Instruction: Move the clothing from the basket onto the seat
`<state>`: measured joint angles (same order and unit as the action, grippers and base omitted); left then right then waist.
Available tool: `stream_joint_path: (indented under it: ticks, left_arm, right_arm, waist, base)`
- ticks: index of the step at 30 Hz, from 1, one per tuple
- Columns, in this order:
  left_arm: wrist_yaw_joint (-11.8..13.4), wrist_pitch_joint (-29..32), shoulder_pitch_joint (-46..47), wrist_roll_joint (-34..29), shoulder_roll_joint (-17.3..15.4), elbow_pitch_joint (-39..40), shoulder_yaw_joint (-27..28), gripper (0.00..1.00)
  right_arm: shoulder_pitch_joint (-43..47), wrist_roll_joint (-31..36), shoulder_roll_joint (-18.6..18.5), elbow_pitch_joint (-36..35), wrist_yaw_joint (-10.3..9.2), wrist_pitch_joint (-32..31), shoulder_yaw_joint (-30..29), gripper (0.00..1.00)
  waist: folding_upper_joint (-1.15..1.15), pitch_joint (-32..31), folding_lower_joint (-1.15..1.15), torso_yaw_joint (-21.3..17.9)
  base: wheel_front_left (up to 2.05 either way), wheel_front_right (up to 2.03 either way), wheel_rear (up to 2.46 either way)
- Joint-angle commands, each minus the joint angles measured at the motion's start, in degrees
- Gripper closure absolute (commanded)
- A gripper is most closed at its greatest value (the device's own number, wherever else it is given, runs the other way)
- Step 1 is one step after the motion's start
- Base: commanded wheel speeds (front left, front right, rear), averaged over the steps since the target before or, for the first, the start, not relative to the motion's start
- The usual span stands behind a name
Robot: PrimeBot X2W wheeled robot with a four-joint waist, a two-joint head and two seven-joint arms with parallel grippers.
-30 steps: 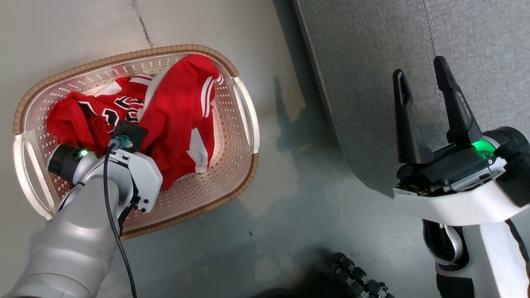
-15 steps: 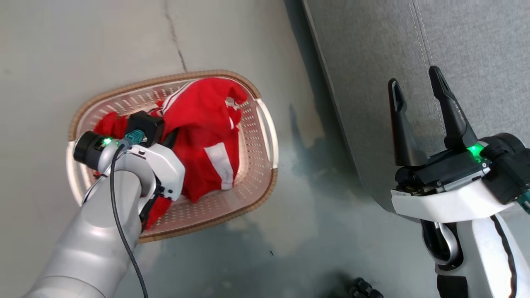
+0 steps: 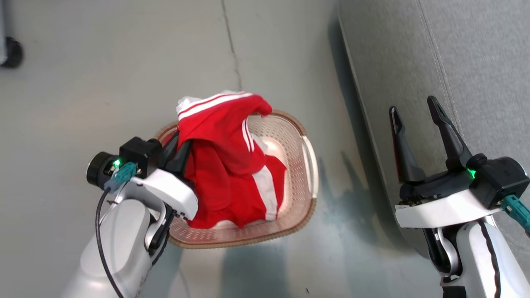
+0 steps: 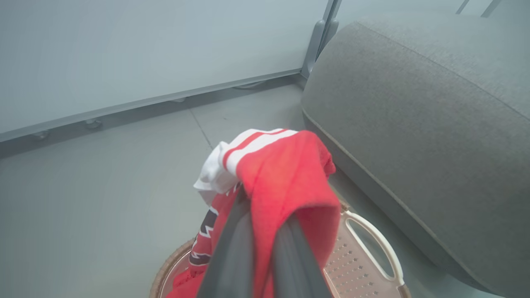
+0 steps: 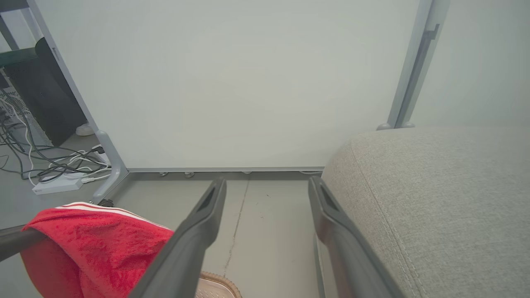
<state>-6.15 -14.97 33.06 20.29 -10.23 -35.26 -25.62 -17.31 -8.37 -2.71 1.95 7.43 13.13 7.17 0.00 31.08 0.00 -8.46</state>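
The red clothing (image 3: 223, 165) with white stripes hangs lifted above the white basket (image 3: 311, 165), its lower folds still trailing into it. My left gripper (image 3: 181, 145) is shut on the bunched fabric; in the left wrist view the clothing (image 4: 285, 178) drapes over both dark fingers (image 4: 232, 252), hiding their tips. The basket (image 4: 374, 244) stands on the floor beside the grey seat (image 3: 414, 54). My right gripper (image 3: 412, 105) is open with nothing in it, held over the seat's edge (image 5: 434, 186). The right wrist view shows the clothing (image 5: 95, 240) at lower left.
The grey floor has a seam (image 3: 234, 54) running away from the basket. A white wall panel on metal legs (image 5: 112, 165) stands behind, with cables and a power strip (image 5: 58, 184) at its left. A dark wheel (image 3: 11, 51) sits at the far left.
My left gripper closed on the clothing and raised it out of the basket. The head camera shifted, so basket and seat sit further right. The right gripper stayed open.
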Motion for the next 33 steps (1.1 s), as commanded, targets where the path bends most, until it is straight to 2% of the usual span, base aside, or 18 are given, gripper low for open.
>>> stream_joint_path:
  ticks: [1, 7, 13, 24, 33]
  left_arm:
    - [0.5, -0.2, -1.5, 0.2, -0.2, 2.0, 0.9, 1.00]
    - [1.9, -0.2, -7.3, 0.5, 0.4, 11.7, 4.8, 1.00]
    - [2.3, -0.2, -11.3, 0.4, 0.9, 18.9, 8.0, 1.00]
    - [1.0, -0.2, -16.2, 0.8, 1.8, 27.8, 10.9, 1.00]
    - [0.7, 0.1, -19.1, -0.2, 2.5, 31.9, 8.6, 1.00]
  right_arm:
    - [0.8, 0.7, -0.4, 0.2, 0.11, -0.4, -0.5, 0.00]
    - [2.7, 1.6, -0.4, 0.7, 0.11, -2.8, -1.6, 0.00]
    - [4.1, 1.7, -0.4, 1.3, 0.11, -4.3, -2.0, 0.00]
    - [8.8, 0.9, -0.4, 2.0, 0.11, -6.0, -1.9, 0.00]
    - [12.6, 0.2, -0.4, 1.7, 0.11, -7.8, -1.1, 0.00]
  waist:
    - [0.00, -3.9, 0.00, 3.4]
    - [0.00, -9.1, 0.00, 7.4]
    - [0.00, -13.6, 0.00, 9.4]
    - [0.00, -21.6, 0.00, 10.2]
    - [0.00, -27.3, 0.00, 9.2]
  base:
    - [0.00, 0.00, 0.00]
    - [0.00, 0.00, 0.00]
    - [0.00, 0.00, 0.00]
    - [0.00, 0.00, 0.00]
    - [0.00, 0.00, 0.00]
